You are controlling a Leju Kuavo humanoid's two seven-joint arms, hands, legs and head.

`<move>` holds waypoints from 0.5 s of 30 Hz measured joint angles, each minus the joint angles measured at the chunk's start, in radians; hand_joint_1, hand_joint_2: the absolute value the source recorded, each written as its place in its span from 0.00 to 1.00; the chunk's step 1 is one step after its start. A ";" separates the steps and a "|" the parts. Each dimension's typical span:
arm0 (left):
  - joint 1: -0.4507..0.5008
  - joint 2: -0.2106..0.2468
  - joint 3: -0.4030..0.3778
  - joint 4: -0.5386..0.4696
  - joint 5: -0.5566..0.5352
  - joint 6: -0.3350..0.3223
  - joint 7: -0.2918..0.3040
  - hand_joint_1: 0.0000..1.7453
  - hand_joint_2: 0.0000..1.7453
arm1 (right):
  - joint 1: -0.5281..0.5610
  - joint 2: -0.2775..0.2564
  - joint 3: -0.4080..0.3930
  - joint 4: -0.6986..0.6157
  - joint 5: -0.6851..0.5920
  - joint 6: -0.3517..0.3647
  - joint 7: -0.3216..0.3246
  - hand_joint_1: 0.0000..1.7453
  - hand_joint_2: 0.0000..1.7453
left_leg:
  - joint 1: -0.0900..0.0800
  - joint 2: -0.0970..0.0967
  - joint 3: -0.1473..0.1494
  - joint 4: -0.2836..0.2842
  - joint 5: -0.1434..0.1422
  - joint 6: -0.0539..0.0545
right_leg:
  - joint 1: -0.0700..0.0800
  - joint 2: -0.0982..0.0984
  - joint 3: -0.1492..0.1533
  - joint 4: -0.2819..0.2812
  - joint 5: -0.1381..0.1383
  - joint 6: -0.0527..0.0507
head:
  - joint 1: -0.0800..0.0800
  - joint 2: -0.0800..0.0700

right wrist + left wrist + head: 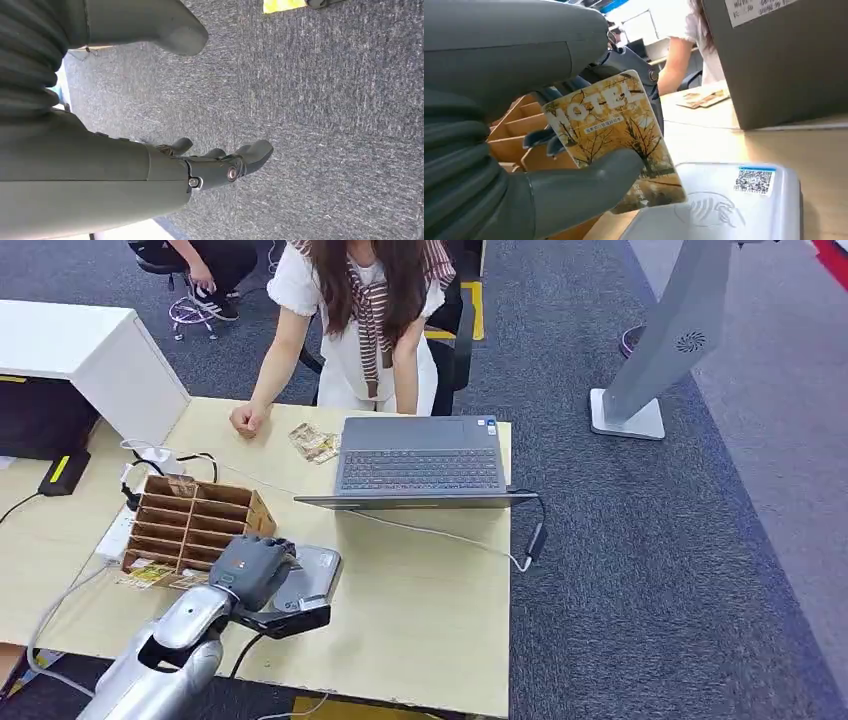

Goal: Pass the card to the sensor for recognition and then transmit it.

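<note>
Left hand (pixel 549 165) pinches a hotel card (pixel 616 142) between thumb and fingers, tilted just above the grey sensor (pixel 734 205) near the table (pixel 420 610) front edge, presumably so the reader can register it before handover. Right hand (pixel 215 162) hangs over carpet, fingers apart, holding nothing. Person (pixel 365 310) waits across the table behind a laptop (pixel 420 460), likely the recipient. Wooden organizer (pixel 190 525) beside the sensor: compartments mostly look empty; contents hard to tell. Spare cards (pixel 315 443) lie nr the laptop.

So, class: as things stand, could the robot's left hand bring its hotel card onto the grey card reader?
Probably yes. The left hand holds the card just above the reader, with nothing between them.
</note>
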 joint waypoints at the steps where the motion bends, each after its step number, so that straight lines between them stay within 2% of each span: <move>1: -0.003 0.003 -0.001 0.001 0.001 -0.004 0.000 1.00 1.00 | 0.000 0.000 0.000 0.000 0.000 0.000 0.000 0.00 1.00 | 0.000 0.000 0.000 0.000 0.000 0.000 | 0.000 0.000 0.000 0.000 0.000 0.000 | 0.000 0.000; 9: -0.015 0.013 -0.009 0.013 0.007 -0.007 0.000 1.00 1.00 | 0.000 0.000 -0.004 0.000 -0.002 0.005 0.003 0.00 1.00 | 0.000 0.000 0.000 0.000 0.000 0.000 | 0.000 0.000 0.000 0.000 0.000 0.000 | 0.000 0.000; 12: -0.016 0.013 -0.010 0.013 0.007 0.022 0.002 1.00 1.00 | 0.000 0.002 -0.006 0.000 0.000 0.006 0.003 0.00 1.00 | 0.000 0.000 0.000 0.000 0.000 0.000 | 0.000 0.000 0.000 0.000 0.000 0.000 | 0.000 0.000; 15: -0.017 0.009 -0.010 0.009 -0.002 0.082 0.007 1.00 1.00 | 0.000 0.002 -0.010 0.000 0.001 0.007 0.003 0.00 1.00 | 0.000 0.000 0.000 0.000 0.000 0.000 | 0.000 0.000 0.000 0.000 0.000 0.000 | 0.000 0.000</move>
